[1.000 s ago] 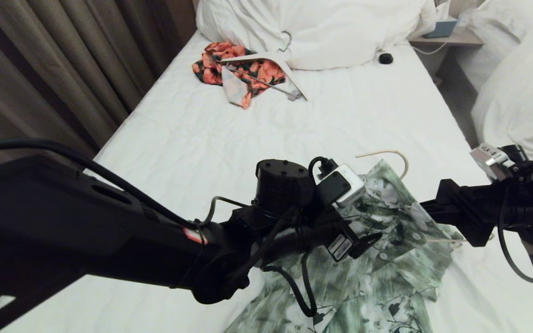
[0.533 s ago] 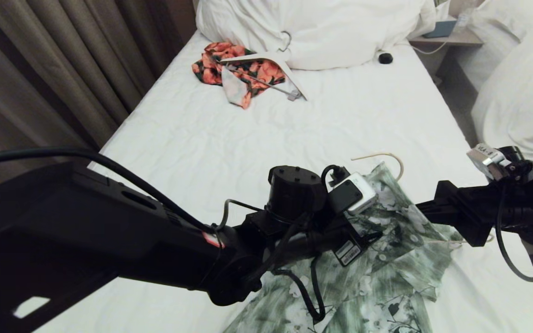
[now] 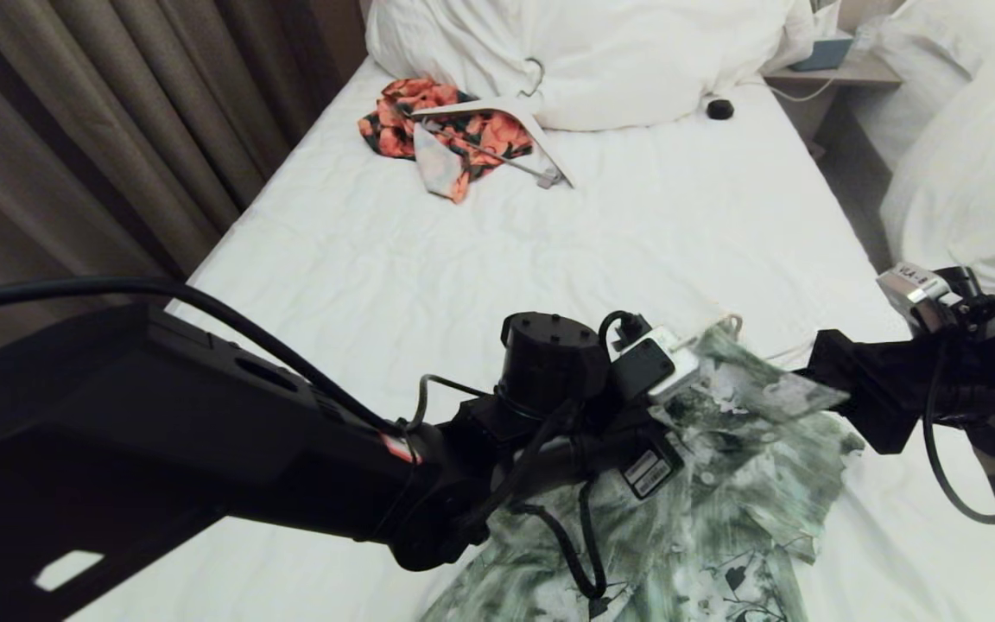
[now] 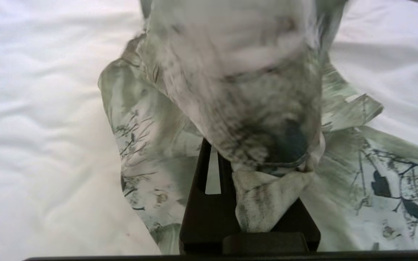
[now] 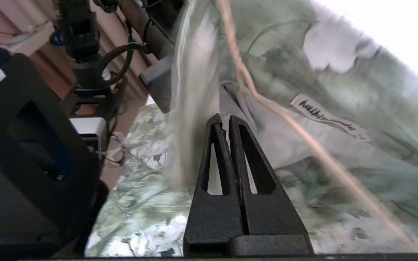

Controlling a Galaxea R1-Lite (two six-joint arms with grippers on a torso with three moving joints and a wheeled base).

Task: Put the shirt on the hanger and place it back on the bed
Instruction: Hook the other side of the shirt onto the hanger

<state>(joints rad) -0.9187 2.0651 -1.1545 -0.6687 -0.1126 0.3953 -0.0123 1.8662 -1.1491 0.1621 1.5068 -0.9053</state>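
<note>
My left pincer (image 4: 227, 159) is clamped on a fold of the shirt (image 3: 722, 484), lifted off the bed (image 3: 463, 259). My right pincer (image 5: 225, 125), shut, sits inside the collar beside the hanger (image 5: 303, 145), whose wire runs past its tips.

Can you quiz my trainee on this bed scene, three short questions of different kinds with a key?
1. True or false: the left claw is shut on the shirt.
2. Which garment lies near the pillows? A) an orange-red floral garment B) a blue coat C) a black sock
3. Fill in: in the right wrist view, the right claw is shut beside the cream wire ____.

Key: 1 true; 2 A; 3 hanger.
</note>
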